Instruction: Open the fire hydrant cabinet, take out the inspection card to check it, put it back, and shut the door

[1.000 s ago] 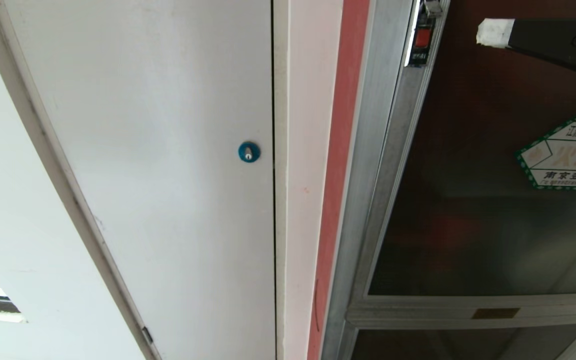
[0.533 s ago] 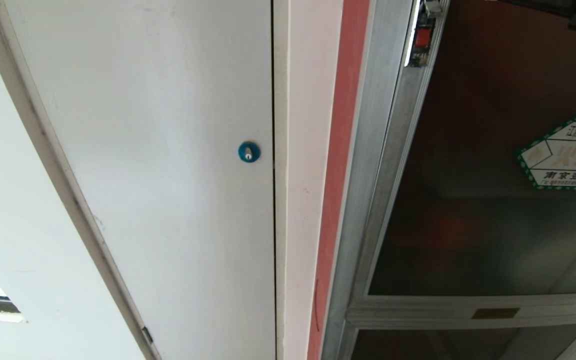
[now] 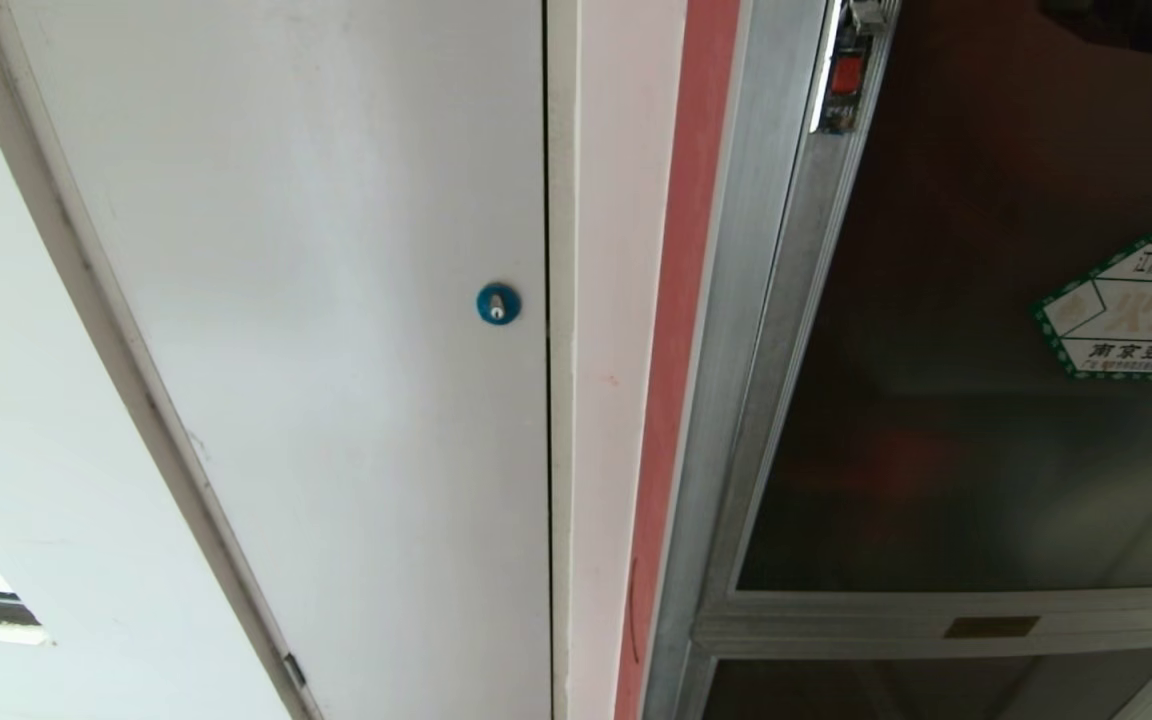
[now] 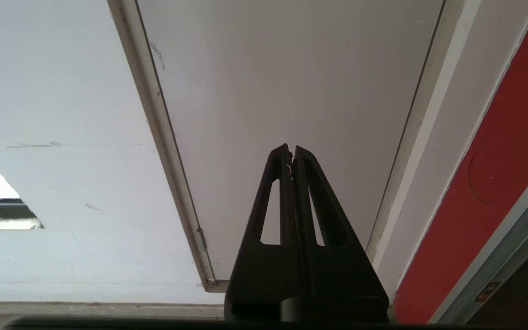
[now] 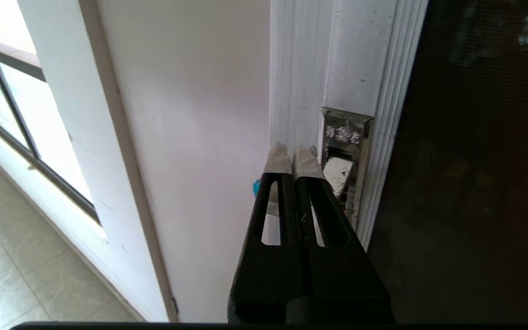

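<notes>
Right gripper [image 5: 293, 153], fingers closed and empty, has risen out of head view to the door [image 3: 986, 400] latch recess [image 5: 343, 158]; opening appears imminent.

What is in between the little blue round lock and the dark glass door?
In the head view, between the blue lock and the door run a white strip, a red strip and the silver frame.

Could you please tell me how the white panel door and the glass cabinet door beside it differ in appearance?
The white panel door is plain, opaque and matte, while the door of the fire hydrant cabinet is dark tinted glass in a silver aluminium frame. The white panel door carries a blue round lock; the door bears a green-bordered hexagonal sticker. Both appear shut and flush with the wall.
</notes>
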`<state>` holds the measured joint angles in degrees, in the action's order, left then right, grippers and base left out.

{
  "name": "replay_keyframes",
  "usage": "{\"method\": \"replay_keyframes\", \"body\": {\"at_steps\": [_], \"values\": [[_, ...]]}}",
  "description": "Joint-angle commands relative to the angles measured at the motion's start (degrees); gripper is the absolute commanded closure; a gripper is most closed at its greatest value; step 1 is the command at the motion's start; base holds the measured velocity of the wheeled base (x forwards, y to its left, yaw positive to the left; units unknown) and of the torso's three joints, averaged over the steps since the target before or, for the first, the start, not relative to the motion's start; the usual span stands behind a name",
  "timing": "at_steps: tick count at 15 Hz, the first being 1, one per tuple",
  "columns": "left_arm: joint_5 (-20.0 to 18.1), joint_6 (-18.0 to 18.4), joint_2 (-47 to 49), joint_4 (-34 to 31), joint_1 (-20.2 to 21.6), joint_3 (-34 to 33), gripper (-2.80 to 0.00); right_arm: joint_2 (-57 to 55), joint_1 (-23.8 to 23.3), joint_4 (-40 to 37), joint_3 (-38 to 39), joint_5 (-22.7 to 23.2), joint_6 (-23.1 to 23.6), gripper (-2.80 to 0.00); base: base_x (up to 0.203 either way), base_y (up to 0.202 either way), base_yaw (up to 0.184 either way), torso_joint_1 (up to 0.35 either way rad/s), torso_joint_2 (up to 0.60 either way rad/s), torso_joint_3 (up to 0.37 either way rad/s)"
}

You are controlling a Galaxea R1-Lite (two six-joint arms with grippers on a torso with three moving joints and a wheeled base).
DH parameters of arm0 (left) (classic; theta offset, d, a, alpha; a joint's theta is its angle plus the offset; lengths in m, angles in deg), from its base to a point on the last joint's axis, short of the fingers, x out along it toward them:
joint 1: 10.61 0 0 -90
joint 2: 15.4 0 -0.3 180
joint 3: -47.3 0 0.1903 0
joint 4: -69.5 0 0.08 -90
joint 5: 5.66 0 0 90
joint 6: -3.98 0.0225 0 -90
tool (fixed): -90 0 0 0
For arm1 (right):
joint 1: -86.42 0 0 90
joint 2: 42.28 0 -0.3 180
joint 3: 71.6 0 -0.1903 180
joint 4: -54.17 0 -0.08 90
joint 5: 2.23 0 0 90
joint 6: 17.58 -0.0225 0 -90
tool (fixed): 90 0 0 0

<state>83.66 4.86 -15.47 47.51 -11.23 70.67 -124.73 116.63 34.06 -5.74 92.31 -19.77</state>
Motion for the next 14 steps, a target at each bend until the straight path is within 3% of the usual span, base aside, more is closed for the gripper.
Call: {"method": "replay_keyframes", "body": {"at_steps": [1, 5, 14], "values": [[-0.02, 0.01, 0.07, 0.03, 0.01, -0.79, 0.0, -0.69, -1.7, 0.0, -0.37, 0.04, 0.0, 0.0, 0.0, 0.0, 0.0, 0.0, 0.0, 0.0], [-0.02, 0.0, 0.07, 0.03, 0.01, -0.79, 0.0, -1.13, -4.1, -0.09, 0.02, 0.21, 0.0, 0.0, 0.0, 0.0, 0.0, 0.0, 0.0, 0.0], [-0.02, 0.0, 0.07, 0.03, 0.01, -0.74, 0.0, -0.78, -3.84, -0.09, 0.16, 0.74, 0.08, 0.0, 0.0, 0.0, 0.0, 0.0, 0.0, 0.0]]}}
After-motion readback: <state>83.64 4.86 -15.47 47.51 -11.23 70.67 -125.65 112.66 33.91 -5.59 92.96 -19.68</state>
